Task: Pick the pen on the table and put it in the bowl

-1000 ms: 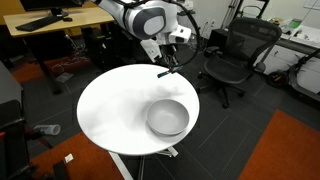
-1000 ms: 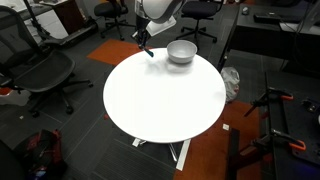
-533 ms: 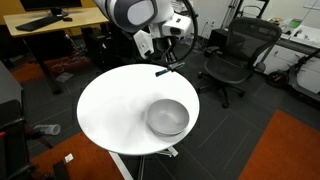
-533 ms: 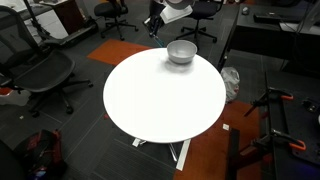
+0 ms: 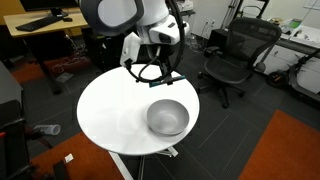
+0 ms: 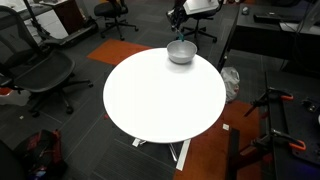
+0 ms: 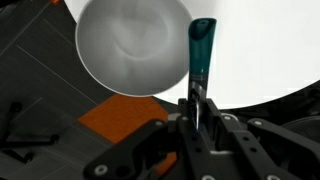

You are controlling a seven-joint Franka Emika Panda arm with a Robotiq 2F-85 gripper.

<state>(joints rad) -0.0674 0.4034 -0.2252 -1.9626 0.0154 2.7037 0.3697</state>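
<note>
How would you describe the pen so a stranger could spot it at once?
Start at the round white table and find the grey bowl near its edge. The arm's end effector hangs over the table by the bowl, shut on the pen. It is the only slim stick here, with a teal body.

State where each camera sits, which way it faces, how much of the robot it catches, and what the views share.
An exterior view: mounted high, looking down on the table with the bowl on its near side and a wooden desk beyond; shows the arm.
An exterior view: mounted high, looking across the table to the bowl at its far edge; shows only the arm's end.
Wrist view: on the wrist, looking down past the pincer gripping the pen; bowl below.
Shared: all three show bowl and table.
</note>
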